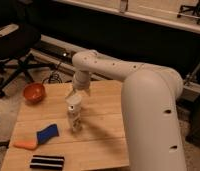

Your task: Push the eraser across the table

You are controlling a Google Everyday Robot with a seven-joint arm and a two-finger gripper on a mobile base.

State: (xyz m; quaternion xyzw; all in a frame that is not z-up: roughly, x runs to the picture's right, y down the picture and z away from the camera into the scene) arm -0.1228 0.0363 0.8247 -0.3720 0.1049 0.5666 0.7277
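Eraser (47,161) lies flat at the near edge of the table (98,140), toward the near-left corner, with its long side along that edge and nothing touching it. Just beyond it, toward the table's middle, sit a blue pad (48,133) and an orange piece (25,145), which touch each other. The claw (74,119) hangs over the middle of the table, pointing down, released and gripping nothing. It is well apart from the eraser, and the pad lies roughly between the two.

The main risk looks to be the edge. The eraser sits so close to it that a push angled toward the near side would likely tip it off the table. A straight descent from the claw's present spot could also catch the small white bottle below and knock it over. The eraser is low and flat, so a claw set too high may slide over it, and one set too low may scrape the planks or snag a seam.

An orange bowl (34,92) stands at the far-left corner, and nothing shows inside it. A push aimed that way could knock it.
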